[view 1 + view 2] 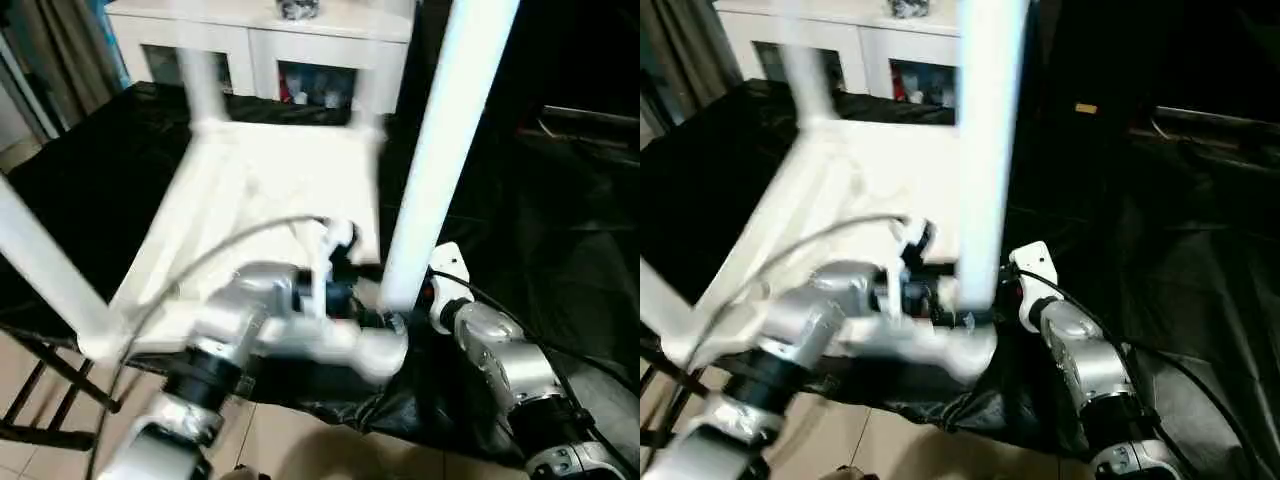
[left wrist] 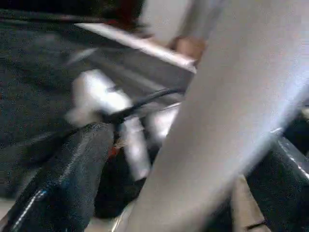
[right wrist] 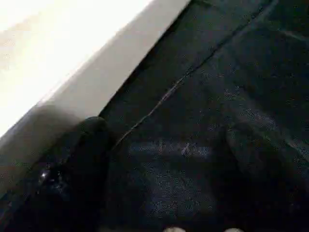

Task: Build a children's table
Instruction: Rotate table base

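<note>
The white tabletop (image 1: 260, 190) lies underside up on a black cloth. One white leg (image 1: 40, 260) rises at its near left corner and two more at the far corners (image 1: 200, 80). My left arm reaches across to the near right corner. There my left gripper (image 1: 392, 318) is shut on the foot of a fourth, slightly tilted leg (image 1: 440, 140). In the left wrist view that leg (image 2: 217, 121) fills the gap between the black fingers (image 2: 63, 183). My right gripper (image 1: 432, 295) sits just right of the leg's foot, open over the cloth beside the tabletop's edge (image 3: 72, 72).
A white glass-doored cabinet (image 1: 260, 40) stands right behind the work surface. Black cloth (image 1: 560, 220) covers the surface to the right of the tabletop. The cloth's front edge drops to a tiled floor (image 1: 290, 440), with a dark folding frame (image 1: 40, 400) at the near left.
</note>
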### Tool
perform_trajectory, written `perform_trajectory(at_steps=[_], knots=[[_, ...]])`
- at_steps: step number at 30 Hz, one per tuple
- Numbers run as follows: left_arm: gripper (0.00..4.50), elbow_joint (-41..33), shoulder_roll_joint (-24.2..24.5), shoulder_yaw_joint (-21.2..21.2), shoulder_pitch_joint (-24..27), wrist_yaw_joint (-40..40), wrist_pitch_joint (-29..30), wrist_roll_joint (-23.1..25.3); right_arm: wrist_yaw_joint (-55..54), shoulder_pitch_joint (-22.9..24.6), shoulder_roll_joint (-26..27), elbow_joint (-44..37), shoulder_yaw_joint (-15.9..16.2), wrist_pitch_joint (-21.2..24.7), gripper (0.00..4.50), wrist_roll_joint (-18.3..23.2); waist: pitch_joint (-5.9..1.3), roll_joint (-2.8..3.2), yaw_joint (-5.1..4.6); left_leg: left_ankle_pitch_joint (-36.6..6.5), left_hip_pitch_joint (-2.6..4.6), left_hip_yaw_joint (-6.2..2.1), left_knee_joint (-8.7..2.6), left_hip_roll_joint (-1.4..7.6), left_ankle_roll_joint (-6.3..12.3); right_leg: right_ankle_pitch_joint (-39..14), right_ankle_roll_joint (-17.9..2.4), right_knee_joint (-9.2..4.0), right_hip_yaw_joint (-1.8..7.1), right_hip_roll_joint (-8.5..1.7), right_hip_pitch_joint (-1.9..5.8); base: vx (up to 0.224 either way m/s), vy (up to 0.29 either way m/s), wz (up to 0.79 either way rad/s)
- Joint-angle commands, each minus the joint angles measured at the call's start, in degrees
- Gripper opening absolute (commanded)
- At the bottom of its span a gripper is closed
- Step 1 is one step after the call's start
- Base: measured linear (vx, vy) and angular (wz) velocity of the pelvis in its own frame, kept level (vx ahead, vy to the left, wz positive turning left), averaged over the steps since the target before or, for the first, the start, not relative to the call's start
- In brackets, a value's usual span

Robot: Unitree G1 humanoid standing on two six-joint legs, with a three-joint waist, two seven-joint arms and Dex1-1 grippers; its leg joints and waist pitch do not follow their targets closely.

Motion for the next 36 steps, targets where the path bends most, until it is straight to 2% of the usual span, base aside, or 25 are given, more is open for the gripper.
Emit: perform_trajectory(at_steps=[1, 4, 7, 10, 13, 14, 16, 18, 20, 21, 22, 23, 25, 26, 28, 30, 32, 33, 34, 36], knots=[[4.5, 1.1, 1.2, 2.0, -1.1, 1.9, -1.0, 1.4, -0.5, -0.3, -0.2, 1.5, -0.4, 0.4, 4.46, -1.0, -3.74, -0.46, 0.4, -10.9, 0.97, -1.32, -4.27, 2.11, 0.88, -9.0, -12.5, -4.28, 2.56, -3.23, 2.8, 0.0, 0.0, 0.0], [4.5, 2.4, 2.8, 3.1, -1.3, 1.1, -2.4, 2.0, -0.4, 0.2, -0.5, 1.4, -0.6, 0.1, 4.46, -0.9, -3.82, -0.16, 0.5, -10.9, 1.06, -1.32, -4.31, 2.16, 0.84, -7.7, -13.2, -4.12, 2.52, -3.17, 2.74, 0.0, 0.0, 0.0], [4.5, 4.3, 4.7, 3.5, -1.8, 2.9, -4.1, 3.2, 0.1, 0.8, -1.0, 0.6, -1.3, 0.2, 4.46, -0.7, -3.87, -0.15, 0.53, -11.4, 1.11, -1.34, -4.3, 2.12, 0.68, -7.0, -13.3, -4.0, 2.52, -3.18, 2.77, 0.0, 0.0, 0.0], [4.5, 0.5, 8.3, -0.2, 0.8, 2.0, -3.9, 6.0, 2.1, 2.1, -3.1, -1.9, -2.7, 1.0, 4.46, 0.5, -3.89, -0.1, 0.71, -11.7, 1.21, -1.39, -4.39, 2.34, 0.71, -6.6, -13.2, -3.86, 2.57, -3.29, 2.78, 0.0, 0.0, 0.0], [4.5, -5.3, 10.9, -4.5, 4.9, -1.6, -2.6, 7.6, 4.8, 3.3, -6.6, -4.9, -3.5, 2.1, 4.46, 1.0, -3.94, -0.13, 1.19, -10.2, 1.22, -1.3, -4.31, 2.52, 1.09, -5.1, -13.5, -3.64, 2.63, -3.36, 2.83, 0.0, 0.0, 0.0], [4.32, -6.0, 11.3, -5.4, 5.6, -1.5, -2.5, 8.4, 5.9, 3.8, -7.9, -6.0, -3.5, 1.8, 4.5, 0.9, -3.85, -0.11, 1.54, -9.1, 1.27, -1.09, -4.2, 2.51, 1.63, -4.1, -13.5, -3.59, 2.71, -3.14, 2.6, 0.0, 0.0, 0.0], [4.32, -5.9, 11.7, -6.3, 6.4, -0.1, -3.3, 10.5, 8.3, 4.8, -10.5, -8.2, -3.4, 1.3, 4.5, 0.8, -3.7, -0.21, 1.82, -10.3, 1.28, -1.01, -4.21, 2.4, 1.51, -5.9, -13.1, -3.86, 2.74, -3.21, 2.55, 0.0, 0.0, 0.0], [4.06, -5.7, 11.8, -6.7, 6.9, 0.9, -4.0, 11.4, 11.6, 6.2, -13.7, -11.4, -3.4, 1.0, 4.5, 0.7, -3.48, -0.28, 1.95, -12.6, 1.28, -1.17, -4.46, 2.48, 0.93, -9.8, -11.9, -4.37, 2.74, -3.33, 2.64, 0.0, 0.0, 0.0], [3.98, -5.9, 12.0, -7.1, 7.2, 1.5, -4.1, 11.6, 14.0, 7.3, -15.6, -13.5, -3.5, 1.0, 4.5, 1.1, -3.42, -0.45, 1.91, -13.8, 1.17, -1.28, -4.53, 2.41, 0.55, -12.5, -11.0, -4.65, 2.73, -3.43, 2.69, 0.0, 0.0, 0.0], [3.87, -6.4, 12.3, -7.5, 7.3, 2.2, -4.1, 12.1, 17.2, 8.8, -18.2, -16.3, -3.8, 1.0, 4.5, 2.0, -3.47, -0.34, 1.92, -14.1, 1.22, -1.32, -4.46, 2.43, 0.58, -12.7, -10.9, -4.62, 2.74, -3.42, 2.67, 0.0, 0.0, 0.0], [3.87, -6.9, 12.8, -8.0, 7.6, 3.1, -4.0, 12.8, 20.6, 10.4, -20.9, -19.3, -4.1, 1.6, 4.5, 3.3, -3.45, -0.5, 1.97, -14.1, 1.11, -1.41, -4.5, 2.53, 0.92, -12.7, -10.4, -4.66, 2.75, -3.43, 2.84, 0.0, 0.0, 0.0], [3.63, -7.0, 12.9, -8.1, 7.6, 3.5, -3.9, 13.0, 22.3, 11.2, -22.1, -20.8, -4.3, 2.1, 4.5, 4.1, -3.55, -0.36, 2.0, -13.5, 1.19, -1.45, -4.38, 2.59, 1.51, -11.8, -10.5, -4.56, 2.78, -3.42, 2.71, 0.0, 0.0, 0.0], [3.51, -6.4, 12.6, -7.6, 7.3, 4.5, -3.5, 13.2, 26.4, 13.1, -25.1, -23.9, -4.3, 2.3, 4.5, 5.6, -3.52, -0.52, 1.95, -12.7, 0.91, -1.43, -4.31, 2.5, 2.25, -10.6, -10.9, -4.48, 2.69, -3.3, 2.83, 0.0, 0.0, 0.0], [3.46, -5.1, 12.3, -7.0, 6.6, 5.7, -3.3, 13.7, 29.4, 14.5, -27.6, -26.6, -4.4, 3.1, 4.5, 6.7, -3.59, -0.11, 2.0, -12.5, 0.96, -1.45, -4.16, 2.51, 2.75, -10.0, -11.1, -4.46, 2.71, -3.31, 2.86, 0.0, 0.0, 0.0], [3.19, -4.2, 12.2, -6.9, 6.1, 6.0, -3.2, 14.1, 30.7, 15.1, -28.6, -28.1, -4.5, 3.8, 4.5, 7.3, -3.63, -0.46, 1.87, -12.0, 0.87, -1.41, -4.07, 2.41, 3.45, -9.4, -11.6, -4.49, 2.59, -3.25, 2.84, 0.0, 0.0, 0.0], [2.98, -2.9, 12.4, -6.8, 5.3, 6.1, -3.2, 14.2, 32.4, 15.7, -29.2, -30.5, -4.5, 4.9, 4.5, 8.8, -3.58, -0.49, 1.84, -12.4, 0.89, -1.45, -4.06, 2.41, 3.63, -11.2, -11.9, -4.68, 2.53, -3.34, 2.68, 0.0, 0.0, 0.0], [2.87, -2.3, 12.5, -6.8, 4.9, 6.0, -3.4, 14.1, 33.1, 15.9, -29.3, -31.9, -4.4, 5.4, 4.5, 9.6, -3.59, -0.48, 1.98, -12.5, 0.96, -1.5, -4.09, 2.52, 3.5, -11.8, -12.0, -4.68, 2.55, -3.38, 2.61, 0.0, 0.0, 0.0], [2.74, -1.8, 12.6, -7.0, 4.5, 5.4, -3.4, 13.8, 33.8, 15.9, -29.2, -33.2, -4.3, 6.2, 4.5, 10.6, -3.6, 0.16, 2.06, -12.7, 1.03, -1.53, -4.07, 2.48, 3.41, -11.8, -12.1, -4.69, 2.55, -3.37, 2.58, 0.0, 0.0, 0.0], [2.64, -1.7, 12.7, -7.2, 4.4, 4.9, -3.3, 13.7, 34.1, 15.8, -29.1, -33.8, -4.0, 6.6, 4.5, 11.0, -3.6, -0.17, 1.98, -13.0, 1.06, -1.51, -4.08, 2.53, 3.33, -11.7, -12.0, -4.74, 2.56, -3.32, 2.54, 0.0, 0.0, 0.0], [2.55, -1.6, 13.0, -7.9, 4.3, 3.9, -3.0, 13.8, 34.5, 15.7, -29.1, -34.6, -3.1, 6.9, 4.5, 11.1, -3.57, -0.12, 2.0, -13.2, 1.04, -1.6, -4.21, 2.58, 3.15, -12.0, -12.1, -4.71, 2.53, -3.36, 2.56, 0.0, 0.0, 0.0]])
